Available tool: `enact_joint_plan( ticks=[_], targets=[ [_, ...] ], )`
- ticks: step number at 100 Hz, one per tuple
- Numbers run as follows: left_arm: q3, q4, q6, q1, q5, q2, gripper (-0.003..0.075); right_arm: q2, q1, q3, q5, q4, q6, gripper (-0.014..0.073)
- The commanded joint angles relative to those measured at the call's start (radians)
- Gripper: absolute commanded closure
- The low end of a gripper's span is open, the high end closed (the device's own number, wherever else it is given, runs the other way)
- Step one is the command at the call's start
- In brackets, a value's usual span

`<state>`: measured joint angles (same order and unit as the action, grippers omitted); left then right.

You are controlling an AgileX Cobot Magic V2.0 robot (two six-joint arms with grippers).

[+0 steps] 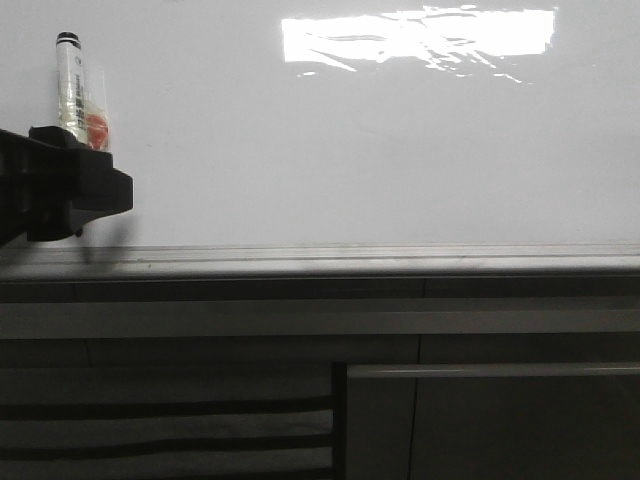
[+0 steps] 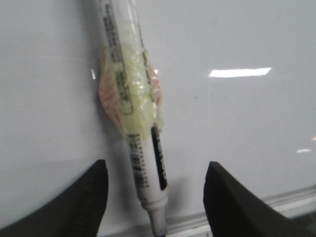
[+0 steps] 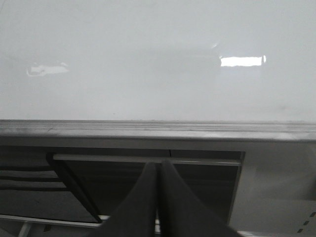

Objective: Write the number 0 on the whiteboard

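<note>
The whiteboard [image 1: 350, 140] fills the upper front view, glossy white with glare; no number 0 is in view on it. A white marker [image 1: 72, 85] with a yellow-orange wrapped pad stands upright against the board at the far left. My left gripper [image 1: 90, 165] sits just below it. In the left wrist view, the marker [image 2: 145, 168] lies between the widely spread fingers [image 2: 94, 192] of the open left gripper [image 2: 156, 164], touching neither. My right gripper [image 3: 158, 165] is shut on nothing, low in front of the cabinet below the whiteboard [image 3: 148, 64].
A silver bottom rail [image 1: 350, 255] runs along the board's lower edge, also in the right wrist view as the rail [image 3: 148, 129]. Grey cabinet panels [image 1: 500, 420] and dark slatted shelves [image 1: 160, 430] lie beneath it.
</note>
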<state>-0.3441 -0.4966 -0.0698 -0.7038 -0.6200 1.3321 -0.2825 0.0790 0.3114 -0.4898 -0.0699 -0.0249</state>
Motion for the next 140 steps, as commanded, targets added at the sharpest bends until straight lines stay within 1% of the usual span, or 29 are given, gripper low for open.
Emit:
enact_joint_plan(
  ticks=[1,4,9,13,14,16,17,19,37,42,47,52,54,58,59,62,63,64,69,71,76,80,87,98,105,114,124,140],
  targets=[
    [-0.029,0.0,0.017,-0.009,-0.129,-0.003,0.037,-0.017,0.001,0.026,0.089,-0.003,0.002,0.0651],
    [-0.029,0.0,0.017,-0.009,-0.137,-0.001,0.0405,-0.017,0.001,0.026,0.09,-0.003,0.002,0.0651],
    [-0.029,0.0,0.017,-0.009,-0.142,0.01,0.0496,-0.017,0.001,0.026,0.091,-0.003,0.002,0.0651],
    [-0.029,0.0,0.019,-0.009,-0.142,0.022,0.0595,-0.017,0.001,0.026,0.091,-0.003,0.002,0.0651],
    [-0.029,0.0,0.019,-0.009,-0.142,0.024,0.063,-0.017,0.001,0.026,0.088,-0.003,0.002,0.0651],
    [-0.029,-0.003,0.026,-0.009,-0.14,0.031,0.0664,-0.017,0.001,0.026,0.085,-0.003,0.002,0.0651],
    [-0.029,-0.002,0.032,-0.009,-0.14,0.033,0.0699,-0.017,0.001,0.026,0.081,-0.003,0.002,0.0651],
    [-0.029,-0.005,0.039,-0.009,-0.14,0.04,0.0743,-0.017,0.001,0.026,0.074,-0.005,0.002,0.0651],
    [-0.029,0.012,0.064,-0.009,-0.142,0.085,0.074,-0.017,0.001,0.037,0.053,-0.017,0.002,0.0651],
    [-0.029,0.064,0.064,-0.009,-0.142,0.085,0.074,-0.017,0.01,0.047,0.03,-0.024,0.013,0.0648],
    [-0.029,0.147,0.064,-0.009,-0.147,0.083,0.074,-0.023,0.027,0.066,-0.013,-0.065,0.096,0.062],
    [-0.029,0.257,0.064,-0.01,-0.165,0.081,0.074,-0.034,0.062,0.091,-0.058,-0.145,0.246,0.0557],
    [-0.029,0.312,0.064,-0.012,-0.175,0.076,0.074,-0.039,0.074,0.102,-0.071,-0.184,0.282,0.052],
    [-0.029,0.412,0.064,-0.014,-0.199,0.072,0.074,-0.051,0.115,0.124,-0.083,-0.264,0.378,0.0434],
    [-0.029,0.457,0.064,-0.014,-0.21,0.07,0.074,-0.053,0.129,0.128,-0.086,-0.275,0.407,0.0418],
    [-0.029,0.548,0.064,-0.014,-0.233,0.065,0.074,-0.063,0.158,0.147,-0.091,-0.321,0.462,0.0337],
    [-0.029,0.592,0.064,-0.014,-0.243,0.066,0.074,-0.069,0.166,0.151,-0.094,-0.329,0.475,0.0321],
    [-0.029,0.614,0.064,-0.014,-0.248,0.064,0.074,-0.071,0.18,0.159,-0.094,-0.335,0.5,0.0291],
    [-0.029,0.739,0.064,-0.014,-0.268,0.054,0.074,-0.091,0.227,0.186,-0.094,-0.357,0.567,0.0197],
    [-0.029,0.78,0.064,-0.014,-0.268,0.05,0.074,-0.099,0.244,0.198,-0.094,-0.357,0.59,0.0169],
    [-0.029,0.874,0.064,-0.014,-0.259,0.038,0.074,-0.118,0.28,0.223,-0.089,-0.357,0.65,0.013],
    [-0.029,0.962,0.064,-0.014,-0.25,0.025,0.074,-0.134,0.307,0.239,-0.085,-0.357,0.687,0.0127],
    [-0.029,1.054,0.056,-0.014,-0.236,0.004,0.074,-0.167,0.343,0.271,-0.077,-0.359,0.7,0.0128],
    [-0.029,1.171,0.056,-0.014,-0.154,-0.05,0.074,-0.239,0.367,0.322,-0.081,-0.373,0.704,0.0128],
    [-0.029,1.236,0.056,-0.014,-0.11,-0.087,0.074,-0.291,0.372,0.354,-0.108,-0.406,0.749,0.0128],
    [-0.029,1.243,0.056,-0.014,-0.051,-0.132,0.074,-0.373,0.372,0.398,-0.17,-0.501,0.845,0.0128],
    [-0.029,1.243,0.056,-0.014,0.004,-0.164,0.074,-0.455,0.376,0.427,-0.191,-0.582,0.9,0.0128],
    [-0.029,1.241,0.056,-0.014,-0.002,-0.183,0.074,-0.54,0.386,0.467,-0.185,-0.746,1.039,0.0128]
  ],
)
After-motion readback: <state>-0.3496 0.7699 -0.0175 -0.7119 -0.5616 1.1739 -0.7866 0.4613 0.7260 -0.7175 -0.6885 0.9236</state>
